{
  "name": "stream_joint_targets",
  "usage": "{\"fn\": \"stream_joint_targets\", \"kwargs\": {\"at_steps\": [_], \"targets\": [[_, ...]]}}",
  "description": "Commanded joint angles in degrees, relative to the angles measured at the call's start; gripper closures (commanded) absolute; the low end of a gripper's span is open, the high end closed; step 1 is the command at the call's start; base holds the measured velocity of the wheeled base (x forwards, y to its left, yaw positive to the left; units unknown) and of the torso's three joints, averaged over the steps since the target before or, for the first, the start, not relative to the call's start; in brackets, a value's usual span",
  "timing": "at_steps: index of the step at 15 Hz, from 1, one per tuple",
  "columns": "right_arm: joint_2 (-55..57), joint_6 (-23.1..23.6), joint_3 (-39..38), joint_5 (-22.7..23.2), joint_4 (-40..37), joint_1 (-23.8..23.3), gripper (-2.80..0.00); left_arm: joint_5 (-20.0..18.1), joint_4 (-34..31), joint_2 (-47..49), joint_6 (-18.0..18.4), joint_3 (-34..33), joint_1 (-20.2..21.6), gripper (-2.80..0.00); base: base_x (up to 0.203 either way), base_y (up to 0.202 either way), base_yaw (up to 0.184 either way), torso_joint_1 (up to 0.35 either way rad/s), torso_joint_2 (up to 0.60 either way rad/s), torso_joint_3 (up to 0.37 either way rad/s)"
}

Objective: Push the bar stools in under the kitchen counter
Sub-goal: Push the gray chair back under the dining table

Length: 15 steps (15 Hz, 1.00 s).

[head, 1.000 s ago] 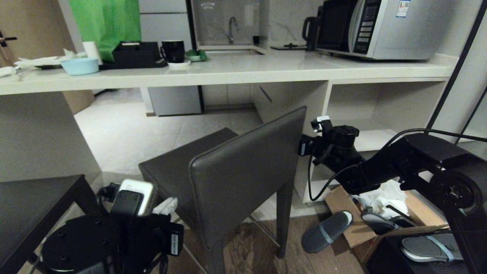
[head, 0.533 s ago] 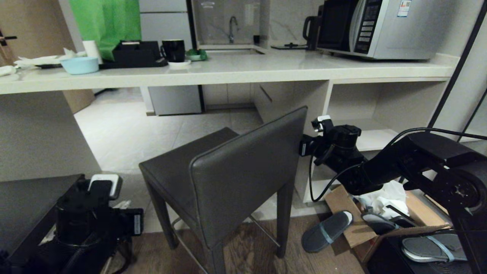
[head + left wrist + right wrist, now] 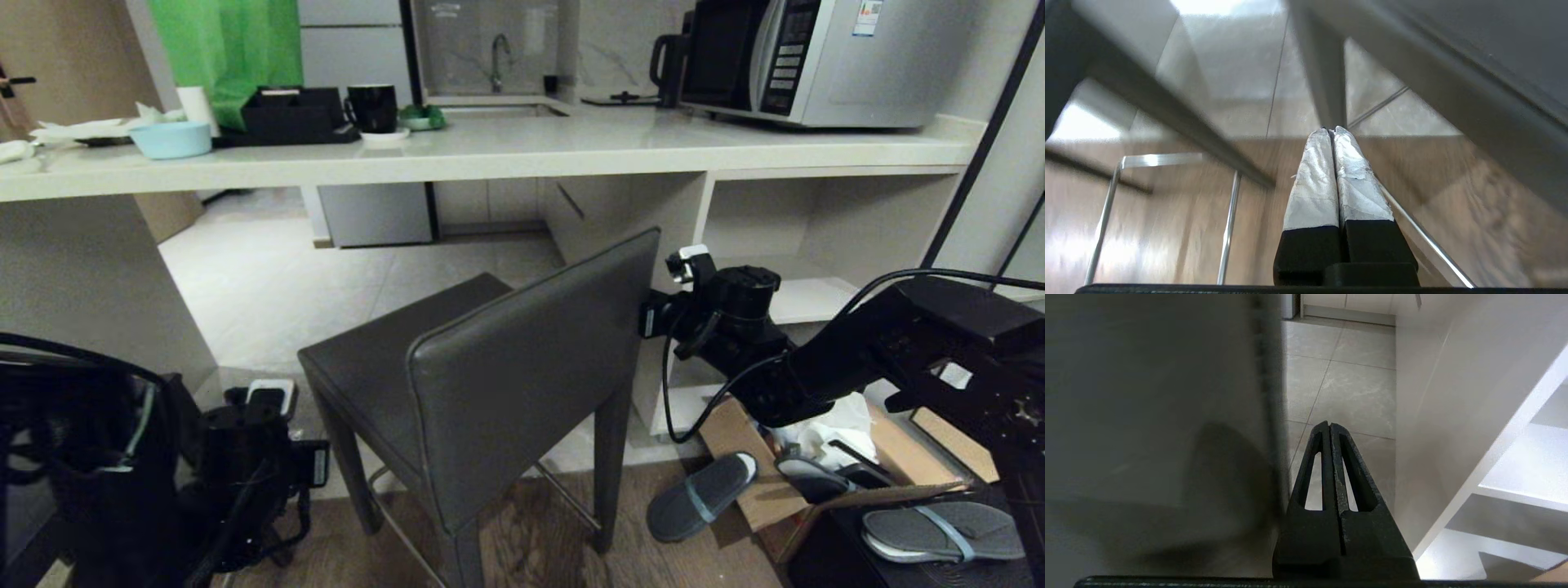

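- One bar stool stands out in the middle of the floor, turned at an angle, backrest toward us and seat pointing off at roughly 11 o'clock toward the open knee space. None of it is under the table yet.
- The right hand sits at about 3 o'clock of the backrest, pinched fully together and holding nothing, right against the backrest's side edge. My guess is it's using itself as a blunt pusher rather than trying to grip the leather.
- The left hand is low down at 8 o'clock of the stool, also pressed tight and empty, its taped fingers pointing in among the stool legs and the thin metal footrest. It's blurry there, so I can't tell if it touches a leg.
- A second dark seat pokes in at the far left, mostly hidden behind the left arm.
- Room-wise: the knee space at 12 o'clock looks wide open, tiled floor all the way in.
- Tight spots: the white shelf unit at 2 o'clock is close to the right hand, and slippers and a cardboard box sit at 4 o'clock.
- Since the stool's skewed, I'd say it wants straightening before going in.
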<state>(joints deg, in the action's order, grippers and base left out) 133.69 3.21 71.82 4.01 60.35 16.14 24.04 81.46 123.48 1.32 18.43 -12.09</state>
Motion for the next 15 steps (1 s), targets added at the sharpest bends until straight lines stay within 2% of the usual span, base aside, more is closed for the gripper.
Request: {"fn": "stream_joint_targets", "kwargs": {"at_steps": [1, 5, 9, 13, 15], "targets": [[-1.84, 0.04, -2.54, 0.03, 1.18, 0.44, 0.00, -0.67, 4.92, 11.02, 3.47, 7.15, -0.16, 0.00, 0.000, 0.000, 0.000, 0.000, 0.00, 0.000], [-1.59, 0.04, -4.49, 0.03, 3.11, 1.00, 0.00, -1.86, 5.57, 14.92, 6.71, 17.81, 0.33, 0.00, 0.000, 0.000, 0.000, 0.000, 0.00, 0.000], [-1.65, 0.10, -6.99, 0.07, 6.15, 3.06, 0.00, -1.94, -2.07, 16.31, 7.98, 27.16, 1.63, 0.00, 0.000, 0.000, 0.000, 0.000, 0.00, 0.000], [-4.28, 0.05, -13.12, 0.12, 10.48, 7.35, 0.00, -2.08, -12.68, 17.05, 9.00, 41.05, 1.64, 0.00, 0.000, 0.000, 0.000, 0.000, 0.00, 0.000], [-6.13, 0.05, -16.64, 0.20, 13.14, 10.03, 0.00, -2.89, -16.51, 18.25, 9.33, 47.75, 0.24, 0.00, 0.000, 0.000, 0.000, 0.000, 0.00, 0.000]]}}
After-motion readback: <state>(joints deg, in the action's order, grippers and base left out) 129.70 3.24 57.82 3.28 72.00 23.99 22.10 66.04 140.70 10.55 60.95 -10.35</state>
